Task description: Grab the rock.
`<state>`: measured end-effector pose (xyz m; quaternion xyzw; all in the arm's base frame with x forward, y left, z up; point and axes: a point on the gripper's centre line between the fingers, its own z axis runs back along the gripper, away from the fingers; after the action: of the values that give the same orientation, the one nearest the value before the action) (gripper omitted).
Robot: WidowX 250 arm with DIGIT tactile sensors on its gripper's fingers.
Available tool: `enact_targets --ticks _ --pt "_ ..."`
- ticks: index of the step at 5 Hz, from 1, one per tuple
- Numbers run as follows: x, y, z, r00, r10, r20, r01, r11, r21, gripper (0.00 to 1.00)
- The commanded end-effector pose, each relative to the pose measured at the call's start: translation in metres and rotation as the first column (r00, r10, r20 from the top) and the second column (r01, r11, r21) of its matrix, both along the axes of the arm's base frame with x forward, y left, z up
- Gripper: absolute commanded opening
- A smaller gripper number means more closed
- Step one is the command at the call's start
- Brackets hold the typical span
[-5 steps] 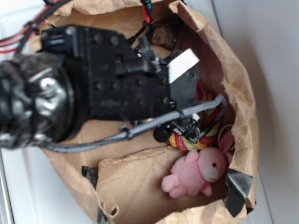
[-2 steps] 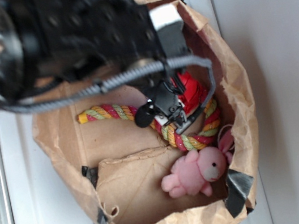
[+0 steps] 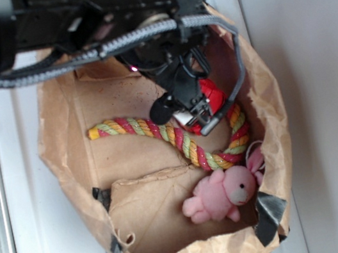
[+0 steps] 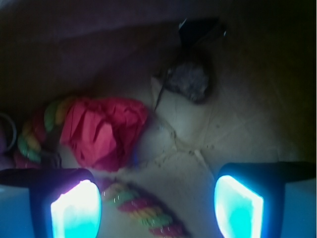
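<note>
In the wrist view the rock (image 4: 190, 82), a small dark rough lump, lies on the paper floor ahead of my gripper (image 4: 156, 208), slightly right of centre. The gripper is open, and its two lit fingertips (image 4: 74, 208) stand wide apart. Between them there is only a stretch of coloured rope (image 4: 143, 210) on the floor below. In the exterior view my arm (image 3: 106, 20) covers the top of the bag and hides the rock.
A red ruffled fabric ball (image 4: 104, 131) lies left of the rock, also seen in the exterior view (image 3: 214, 93). The striped rope (image 3: 177, 135) curls across the brown paper bag (image 3: 269, 103). A pink plush bunny (image 3: 223, 195) sits at the bag's lower side.
The arm has swung toward the top of the exterior view, uncovering the rope and the red ball. It now covers the bag's top corner, where the rock showed a second ago.
</note>
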<state>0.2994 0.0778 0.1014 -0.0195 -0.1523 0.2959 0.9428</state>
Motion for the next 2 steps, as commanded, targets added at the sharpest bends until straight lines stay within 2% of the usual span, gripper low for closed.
enact_targets --ticks 1,2 --pt "0.0129 0.0203 0.0065 0.991 0.101 0.087 -0.104 0.994 0.033 1.0" --pt "0.0145 0.0185 0.0039 0.988 0.1 0.115 -0.104 0.994 0.032 1.0"
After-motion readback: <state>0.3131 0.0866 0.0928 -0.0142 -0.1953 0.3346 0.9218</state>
